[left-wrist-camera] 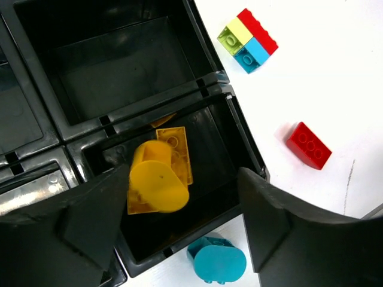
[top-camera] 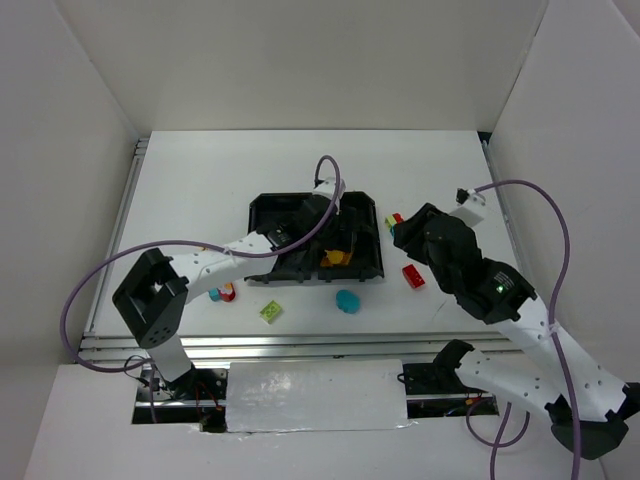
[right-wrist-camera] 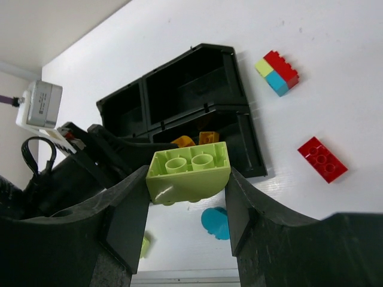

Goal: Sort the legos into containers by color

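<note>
While left gripper (left-wrist-camera: 182, 209) gapes above tray rim (left-wrist-camera: 210, 89), right gripper (right-wrist-camera: 188, 197) clamps a lime brick (right-wrist-camera: 190, 170).

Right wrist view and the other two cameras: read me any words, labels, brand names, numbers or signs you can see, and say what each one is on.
No readable text in any view.
Lime green brick: studs show no legible embossing.
Red brick: stud tops too small to read.
Black tray: no label or number visible.
Grey box on the other arm: no marking can be read.
</note>
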